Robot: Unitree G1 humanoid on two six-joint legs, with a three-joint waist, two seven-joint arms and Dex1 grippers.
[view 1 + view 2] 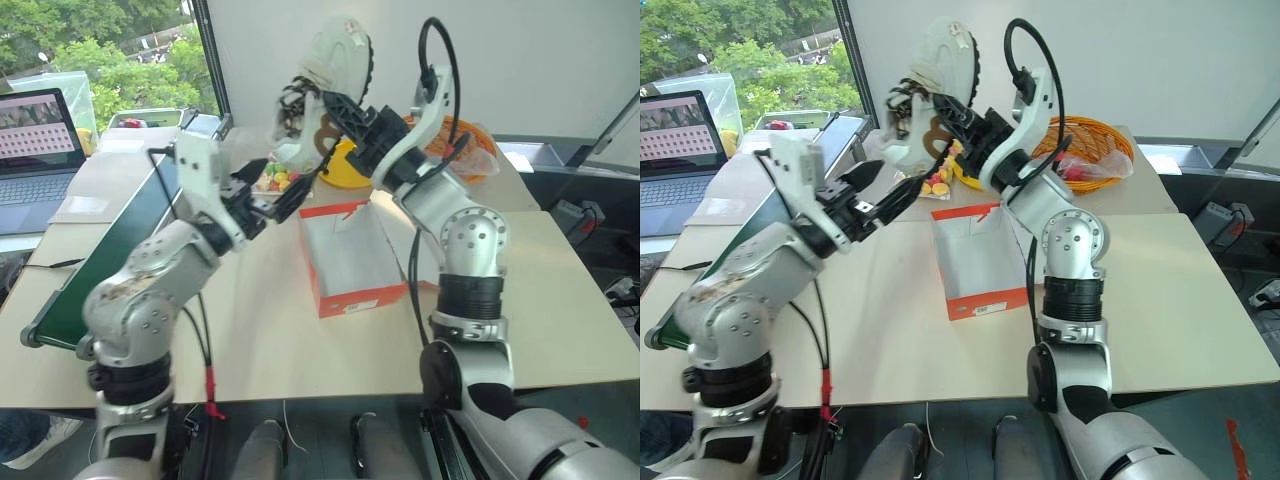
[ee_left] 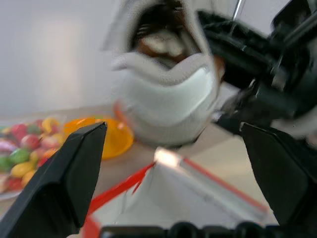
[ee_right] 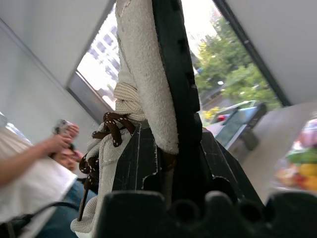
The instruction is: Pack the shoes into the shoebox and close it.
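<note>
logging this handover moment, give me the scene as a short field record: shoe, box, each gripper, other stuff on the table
shoe: off-white shoe with dark laces, held up in the air above the table
shoebox: red-orange shoebox open on the table, inside pale, no shoe seen in it
right gripper: right gripper shut on the shoe
left gripper: left gripper open, just below the shoe, not gripping it
other: orange wicker basket, laptop, tray of colourful pieces
</note>
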